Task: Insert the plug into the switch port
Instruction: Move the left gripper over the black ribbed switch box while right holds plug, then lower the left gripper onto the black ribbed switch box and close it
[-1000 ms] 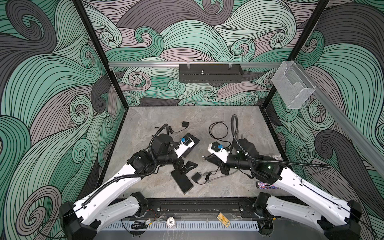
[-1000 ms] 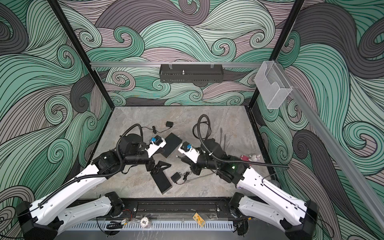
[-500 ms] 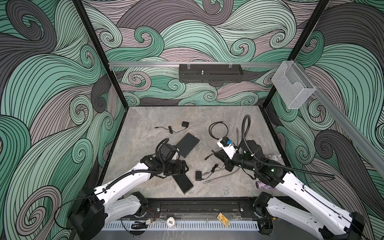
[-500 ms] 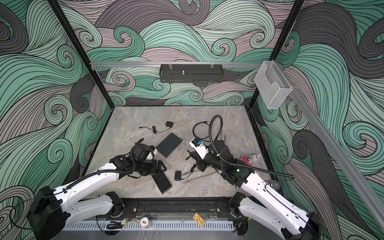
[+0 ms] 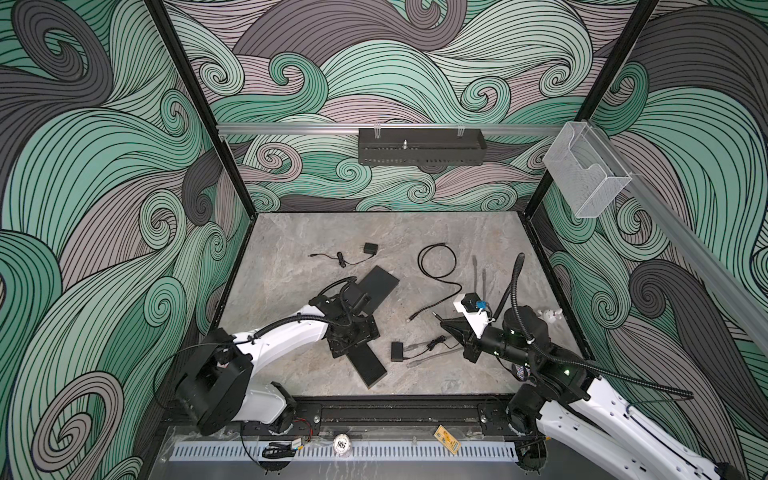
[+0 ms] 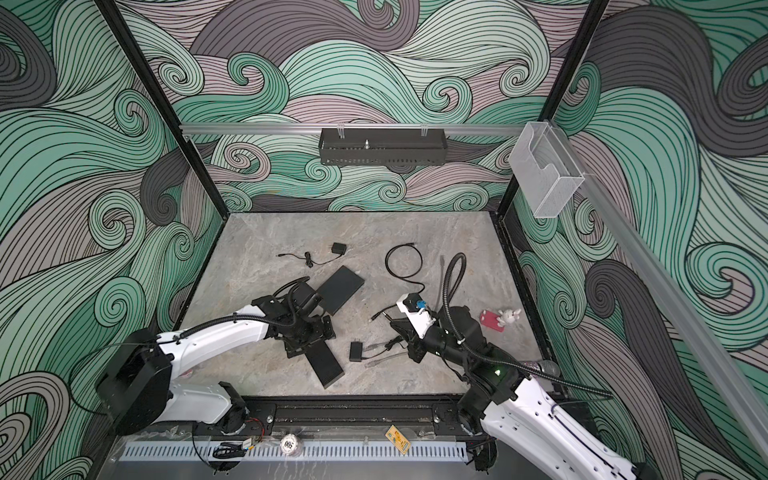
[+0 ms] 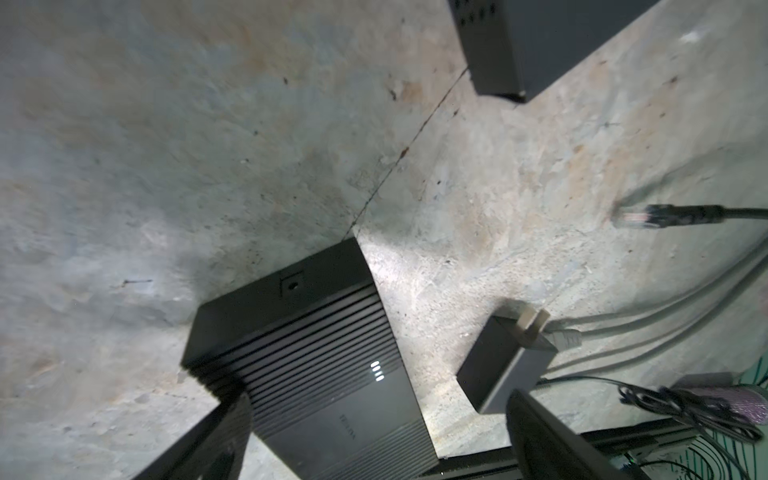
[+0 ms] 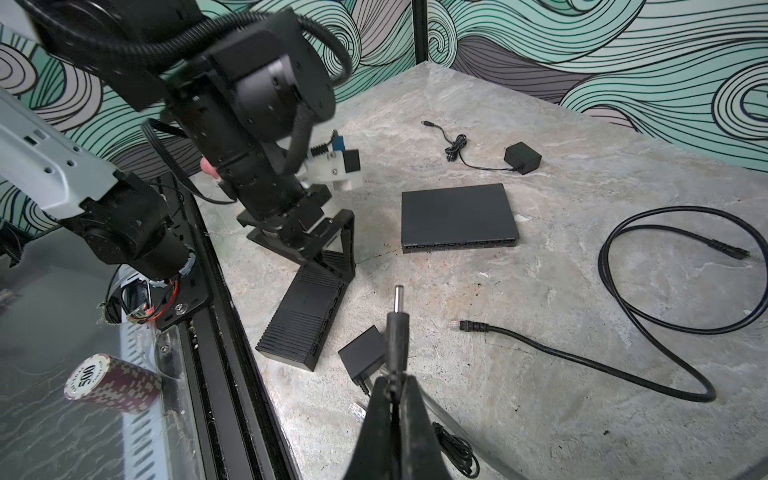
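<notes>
A small ribbed black switch lies near the front of the floor. Its round power port faces toward my left wrist camera. Over its far end my left gripper stands open, with one finger at the switch's edge and the other well off to the side. My right gripper is shut on the barrel plug, whose metal tip points out past the fingertips, a hand's width right of the switch. The plug's thin cord trails to a black adapter.
A larger flat black switch lies behind the left gripper. A looped black network cable, grey cables, a second adapter with cord and a red item with a toy rabbit lie around. Front rail borders the floor.
My left arm has pulled back from the larger switch toward the front and come down over the small switch. My right gripper has drawn away to the right with the plug.
</notes>
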Motion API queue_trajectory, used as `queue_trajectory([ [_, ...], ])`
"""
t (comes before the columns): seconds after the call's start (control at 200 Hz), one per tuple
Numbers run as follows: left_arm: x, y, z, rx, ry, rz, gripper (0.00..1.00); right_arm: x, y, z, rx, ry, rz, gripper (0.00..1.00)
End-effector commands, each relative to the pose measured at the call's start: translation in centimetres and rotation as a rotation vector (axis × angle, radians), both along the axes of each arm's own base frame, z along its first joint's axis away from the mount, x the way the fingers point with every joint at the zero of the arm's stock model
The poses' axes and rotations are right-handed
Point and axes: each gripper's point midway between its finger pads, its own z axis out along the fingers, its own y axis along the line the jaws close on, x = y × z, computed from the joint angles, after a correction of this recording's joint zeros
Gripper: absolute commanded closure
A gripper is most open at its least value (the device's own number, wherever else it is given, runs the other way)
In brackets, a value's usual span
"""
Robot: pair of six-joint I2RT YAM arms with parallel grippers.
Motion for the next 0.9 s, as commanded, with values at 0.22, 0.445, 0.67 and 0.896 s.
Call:
queue_trajectory([
  [0.22,-2.2,3.2,-0.8,0.392,0.266,0.038,0.01,-0.7,-0.2,-0.6,0.032,0.010,0.003,1.00],
  [0.445,-3.3,2.8,0.9,0.460,0.244,0.039,0.01,-0.7,0.3,-0.8,0.036,0.020,0.023,1.00],
  [0.67,-4.5,0.8,-0.8,0.442,0.263,0.044,0.01,-0.8,0.4,-0.4,0.047,0.009,0.034,1.00],
  [0.896,-4.7,0.8,-2.3,0.449,0.255,0.060,0.03,-1.0,0.4,-0.5,0.046,0.014,0.038,1.00],
])
